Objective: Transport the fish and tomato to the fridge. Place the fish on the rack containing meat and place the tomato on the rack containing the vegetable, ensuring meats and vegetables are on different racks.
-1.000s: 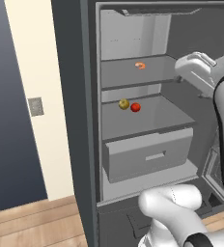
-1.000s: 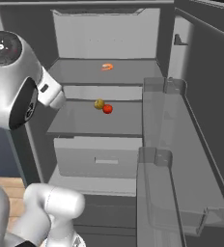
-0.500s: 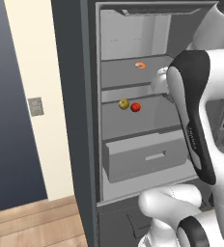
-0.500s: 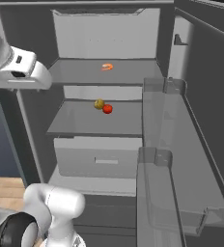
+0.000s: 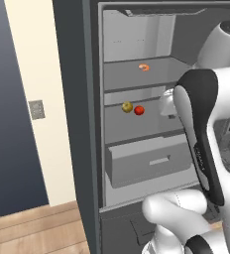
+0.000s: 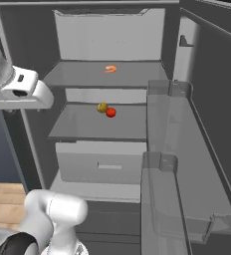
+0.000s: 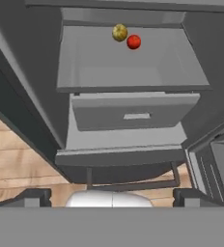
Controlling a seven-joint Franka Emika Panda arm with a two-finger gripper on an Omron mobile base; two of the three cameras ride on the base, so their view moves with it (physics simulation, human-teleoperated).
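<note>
Tomato (image 5: 139, 110) is sitting beside the vegetable (image 5: 127, 106) on the middle rack; jaws are standing wide, apparently empty, so fetching the fish for the meat (image 5: 144, 67) rack is next.

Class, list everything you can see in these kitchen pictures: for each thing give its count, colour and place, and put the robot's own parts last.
fridge: one, dark grey outside, pale grey inside, door open.
meat: one, orange-pink, on the upper shelf.
vegetable: one, yellow-green, on the middle shelf.
tomato: one, red, on the middle shelf right beside the vegetable.
drawer: one, pale grey, below the middle shelf.
door bins: two, clear grey, on the open door.
wall plate: one, grey, on the cream wall left of the fridge.
floor: wooden, light brown.
gripper: one, dark fingertips, open, holding nothing.
</note>
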